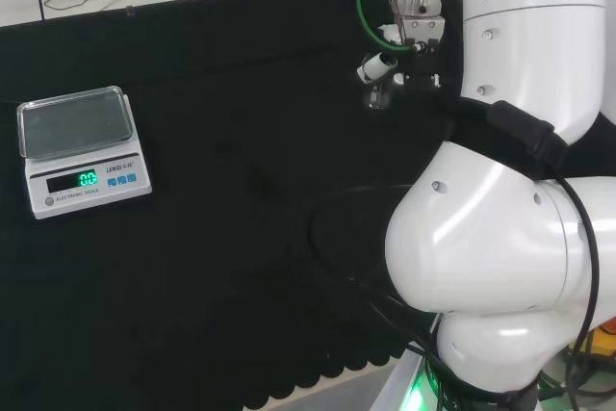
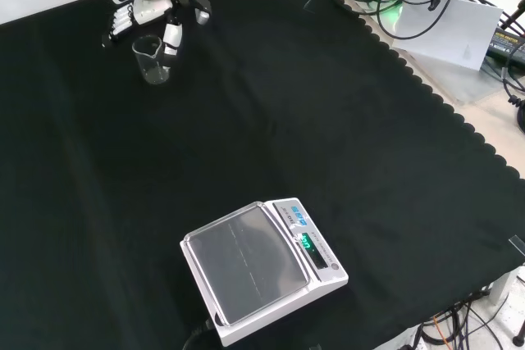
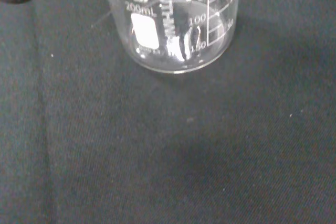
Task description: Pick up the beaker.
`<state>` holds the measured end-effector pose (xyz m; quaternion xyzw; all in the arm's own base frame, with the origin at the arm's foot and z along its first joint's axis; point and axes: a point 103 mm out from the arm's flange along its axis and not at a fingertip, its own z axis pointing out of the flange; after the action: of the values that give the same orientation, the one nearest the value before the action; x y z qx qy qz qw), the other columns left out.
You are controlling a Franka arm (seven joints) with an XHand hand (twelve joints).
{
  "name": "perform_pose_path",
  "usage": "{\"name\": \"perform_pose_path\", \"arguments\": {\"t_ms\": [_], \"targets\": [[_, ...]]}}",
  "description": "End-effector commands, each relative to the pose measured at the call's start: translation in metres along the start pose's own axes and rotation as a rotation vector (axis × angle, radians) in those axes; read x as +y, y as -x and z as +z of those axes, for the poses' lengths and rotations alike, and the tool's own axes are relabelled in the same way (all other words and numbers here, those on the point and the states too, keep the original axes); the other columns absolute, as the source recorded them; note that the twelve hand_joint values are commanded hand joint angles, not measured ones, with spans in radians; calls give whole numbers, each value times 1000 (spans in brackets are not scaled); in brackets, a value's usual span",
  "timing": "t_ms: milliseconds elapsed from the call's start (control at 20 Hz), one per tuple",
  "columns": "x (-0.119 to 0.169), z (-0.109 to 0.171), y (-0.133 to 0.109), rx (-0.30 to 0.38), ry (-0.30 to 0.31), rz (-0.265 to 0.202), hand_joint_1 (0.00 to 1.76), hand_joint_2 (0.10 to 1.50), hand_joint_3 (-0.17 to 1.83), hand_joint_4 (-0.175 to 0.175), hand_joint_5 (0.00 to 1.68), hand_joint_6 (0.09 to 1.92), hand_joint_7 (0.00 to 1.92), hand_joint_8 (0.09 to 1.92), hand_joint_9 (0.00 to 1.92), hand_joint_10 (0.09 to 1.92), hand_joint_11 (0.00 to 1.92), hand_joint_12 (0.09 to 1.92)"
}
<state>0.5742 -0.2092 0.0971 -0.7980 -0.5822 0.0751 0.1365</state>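
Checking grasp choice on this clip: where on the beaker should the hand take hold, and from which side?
Probably round the straight glass wall of the beaker, about mid-height, coming in level from the hand's side, above it in the front view. The beaker stands upright and open-topped on the black cloth, with nothing beside it, so fingers and thumb could wrap opposite sides. The rim looks a poorer hold.

A bench covered with black cloth (image 2: 344, 120) carries two things. A clear glass beaker (image 2: 152, 59) stands upright on the cloth directly beside the hand (image 2: 143, 6), apparently just under its fingers, though the head view leaves contact unclear. A white scale (image 2: 262, 272) with a grey pan rests on the cloth well apart from the hand, nearer the front camera.
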Motion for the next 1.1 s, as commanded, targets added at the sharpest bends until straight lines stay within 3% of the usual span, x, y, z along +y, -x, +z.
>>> {"name": "perform_pose_path", "arguments": {"t_ms": [50, 250, 450, 600, 700, 800, 900, 1000, 1100], "targets": [[2, 7, -3, -11, -16, -4, 633, 728, 206, 27, 95, 87, 40, 690, 53, 861, 0, 950], [6, 12, -14, -21, -14, -1, 686, 737, 211, 33, 153, 87, 60, 693, 60, 863, 0, 997], [4, 12, -10, -41, 11, 3, 851, 733, 342, 39, 367, 94, 238, 757, 277, 842, 74, 1407], [5, 11, -10, -48, 22, 11, 994, 670, 624, 32, 406, 780, 423, 868, 581, 793, 460, 1359], [6, 12, -12, -49, 34, 14, 1064, 658, 746, 18, 436, 1123, 511, 954, 754, 796, 708, 1259], [6, 12, -12, -52, 46, 16, 1138, 677, 808, -26, 491, 1294, 568, 1105, 867, 879, 969, 1107], [7, 11, -13, -58, 54, 16, 1116, 889, 594, -127, 672, 1375, 607, 1290, 905, 1027, 1156, 971], [7, 11, -13, -56, 57, 16, 1105, 987, 469, -164, 749, 1384, 653, 1396, 918, 1108, 1215, 908], [11, 15, -22, -64, 62, 19, 1134, 1034, 412, -38, 751, 1404, 737, 1424, 925, 1149, 1226, 884]]}}
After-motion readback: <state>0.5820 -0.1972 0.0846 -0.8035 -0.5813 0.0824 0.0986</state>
